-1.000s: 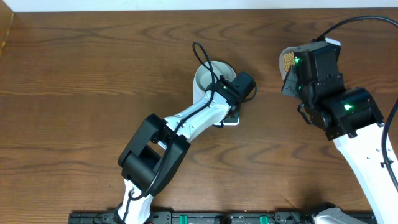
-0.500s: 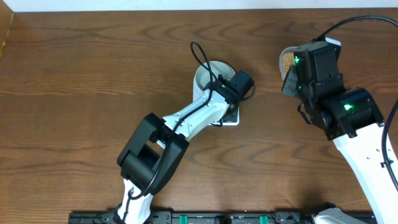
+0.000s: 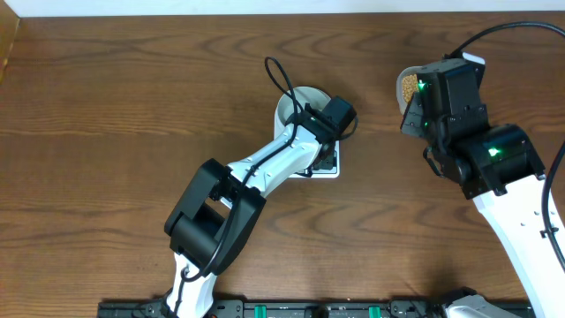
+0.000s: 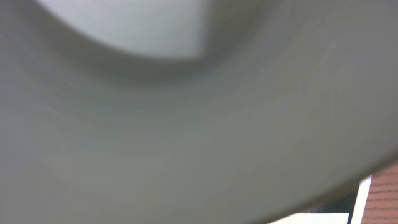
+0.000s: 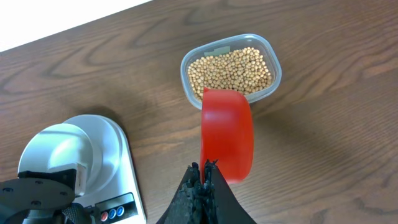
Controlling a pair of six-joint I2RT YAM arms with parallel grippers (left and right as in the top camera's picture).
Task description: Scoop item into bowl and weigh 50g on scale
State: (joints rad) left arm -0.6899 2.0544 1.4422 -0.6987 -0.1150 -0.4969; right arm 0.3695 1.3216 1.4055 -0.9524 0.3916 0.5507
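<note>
Overhead, left-wrist and right-wrist views of the weighing station. The left arm [image 3: 265, 172] rises from its base at the desk's [image 3: 132, 106] 6 o'clock edge and stretches, elbow bent, toward 1 o'clock. Its left tool [image 3: 331, 119] hangs over the 4 o'clock rim of the bowl [image 3: 291, 104]. This tool is closed; whether it pinches the rim cannot be told, as its own camera shows only blurred grey bowl wall.

The bowl sits on the scale [image 5: 121, 155], whose red and blue buttons face 6 o'clock in the right-wrist view. No beans are visible inside the bowl.

The right arm [image 3: 521, 221] comes in from the 5 o'clock corner and points toward 11 o'clock. Its right tool [image 5: 204, 174] is clamped shut on the handle end of a red scoop [image 5: 227, 134]. The scoop's far lip overlaps the 6 o'clock rim of the clear tub [image 5: 275, 68].

The beans [image 5: 230, 67] fill the tub, which stands at 3 o'clock from the bowl, well apart.
</note>
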